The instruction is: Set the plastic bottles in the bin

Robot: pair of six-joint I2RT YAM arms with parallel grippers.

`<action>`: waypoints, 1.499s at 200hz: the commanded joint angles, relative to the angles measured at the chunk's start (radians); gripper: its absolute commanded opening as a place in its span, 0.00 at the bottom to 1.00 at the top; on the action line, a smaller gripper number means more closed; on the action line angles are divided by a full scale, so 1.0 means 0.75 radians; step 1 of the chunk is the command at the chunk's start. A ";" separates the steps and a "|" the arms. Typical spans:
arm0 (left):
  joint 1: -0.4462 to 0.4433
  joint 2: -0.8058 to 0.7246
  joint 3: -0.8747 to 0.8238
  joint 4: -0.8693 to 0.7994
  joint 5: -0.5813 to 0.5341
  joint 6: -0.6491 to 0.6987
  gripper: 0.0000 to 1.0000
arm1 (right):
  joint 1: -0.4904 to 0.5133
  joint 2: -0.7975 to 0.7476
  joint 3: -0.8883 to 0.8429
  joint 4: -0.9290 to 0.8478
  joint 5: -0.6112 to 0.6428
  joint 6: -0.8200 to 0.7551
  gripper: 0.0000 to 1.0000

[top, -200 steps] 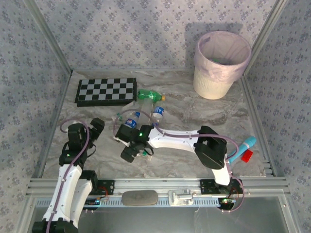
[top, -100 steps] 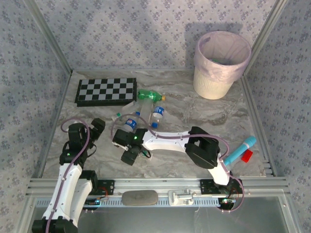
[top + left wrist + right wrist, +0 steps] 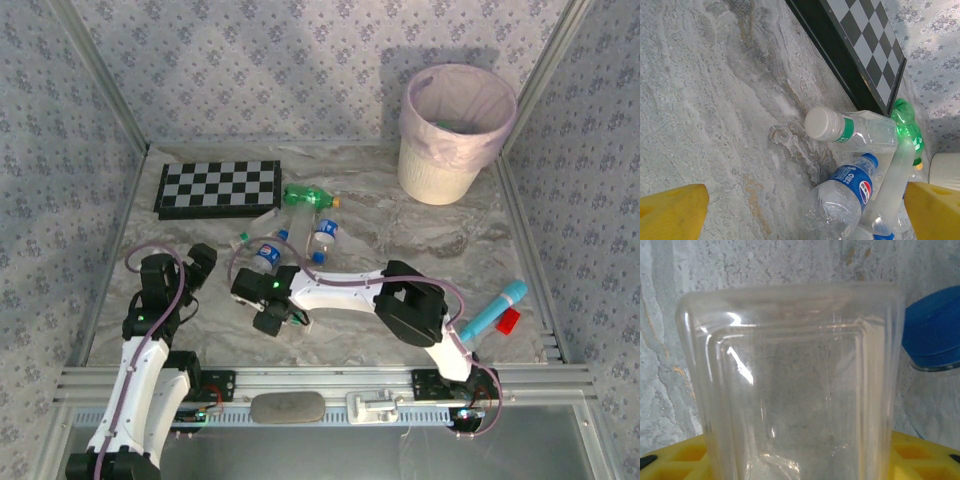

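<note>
Bin point(image 3: 440, 182), cream with a pink bag liner point(image 3: 462, 100), stands at the far right corner of the table point(image 3: 400, 235), its contents too dim to tell. Bottles point(image 3: 300, 215) lie mid-table; right claw point(image 3: 268, 303) grasps a clear bottle point(image 3: 790, 380), left claw point(image 3: 197, 265) spread wide.

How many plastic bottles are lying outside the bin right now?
6: a green bottle by the chessboard, a white-capped bottle, a Pepsi bottle, a long frosted clear bottle and another blue-capped bottle clustered beside it, a clear bottle in the right gripper. Others may be hidden.

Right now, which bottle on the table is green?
The green bottle lying beside the chessboard, farthest back; the other bottles near it are clear.
</note>
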 commanded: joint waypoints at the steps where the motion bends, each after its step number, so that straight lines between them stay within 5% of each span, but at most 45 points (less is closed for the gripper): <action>1: 0.010 -0.016 -0.006 -0.023 0.016 0.012 1.00 | 0.003 0.003 0.032 -0.031 0.007 -0.013 0.54; 56: 0.011 -0.016 -0.005 -0.021 0.017 0.013 1.00 | -0.016 -0.108 -0.021 0.067 -0.071 -0.001 0.45; 108: 0.012 -0.010 0.011 -0.010 0.046 0.049 1.00 | -0.175 -0.409 -0.184 0.354 -0.257 0.037 0.44; 158: 0.009 0.060 0.032 0.062 0.194 0.115 1.00 | -0.485 -0.689 -0.278 0.530 -0.414 0.123 0.43; 201: -0.010 0.153 0.109 0.047 0.246 0.235 1.00 | -0.788 -0.879 -0.298 0.627 -0.387 0.234 0.42; 242: -0.161 0.257 0.205 0.012 0.183 0.347 1.00 | -1.019 -0.996 -0.233 0.694 -0.173 0.173 0.43; 300: -0.486 0.490 0.334 -0.016 -0.016 0.440 1.00 | -1.427 -0.919 -0.048 0.905 -0.214 0.252 0.41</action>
